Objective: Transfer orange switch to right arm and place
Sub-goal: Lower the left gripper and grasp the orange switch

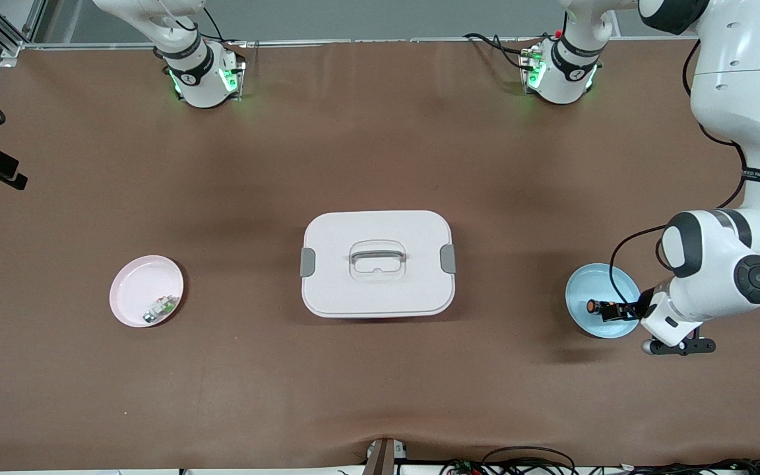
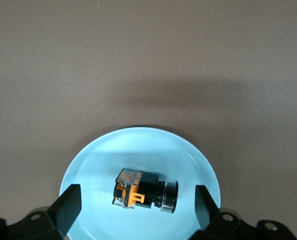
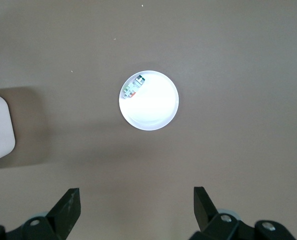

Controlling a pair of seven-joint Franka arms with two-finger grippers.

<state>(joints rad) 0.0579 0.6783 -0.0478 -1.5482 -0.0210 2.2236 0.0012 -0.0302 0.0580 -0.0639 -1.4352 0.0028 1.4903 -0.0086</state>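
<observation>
Front view: the orange switch (image 1: 603, 309) lies on its side in the blue dish (image 1: 584, 290) at right of frame, my left gripper (image 1: 624, 310) low over it. My right gripper is partly in view at the far left edge here.

Left wrist view: my fingers (image 2: 68, 207) stand wide, empty, straddling the switch (image 2: 146, 196). It looks light and rigid — I judge the blocky black body the best hold.

Right wrist view: my right gripper (image 3: 136, 207) waits wide open — empty, over bare table near the white dish (image 3: 151, 107).

White lidded box (image 1: 377, 263) sits mid-tabletop (image 1: 380, 396). Pink plate (image 1: 137, 285), toward the right arm's end, holds a small green-and-white part (image 1: 161, 308). Blue plate (image 1: 591, 285) sits toward the left arm's end.
</observation>
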